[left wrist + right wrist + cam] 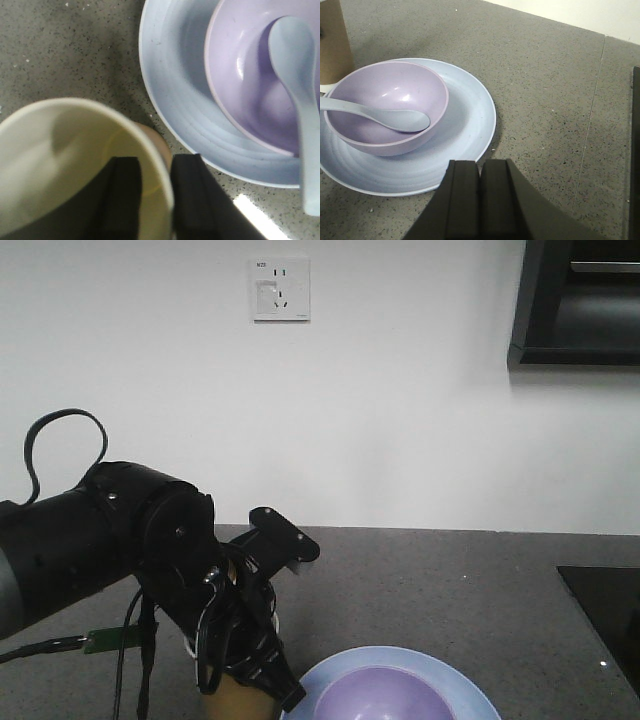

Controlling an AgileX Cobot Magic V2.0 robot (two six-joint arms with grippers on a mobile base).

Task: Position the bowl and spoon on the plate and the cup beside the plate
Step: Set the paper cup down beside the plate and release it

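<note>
Front view: you face a grey speckled counter (pixel 430 580) under a white wall with a socket (pixel 279 289); a dark cabinet (pixel 575 300) hangs upper right.
Left wrist view: your left gripper (pixel 155 192) is clamped over the cup (pixel 60 165) rim, one finger inside, just beside the plate (pixel 170 95).
Right wrist view: your right gripper (pixel 480 192) has its fingers together, empty, near the plate; the bowl (pixel 390 107) sits on it, the spoon (pixel 380 115) inside.

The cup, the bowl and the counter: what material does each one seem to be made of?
The cup looks like paper: dull brown wall, white inside. The bowl seems plastic, smooth lavender with soft glossy highlights; from the look alone, melamine is also possible. The counter looks like grey stone or a stone-like composite, finely speckled and matte.
</note>
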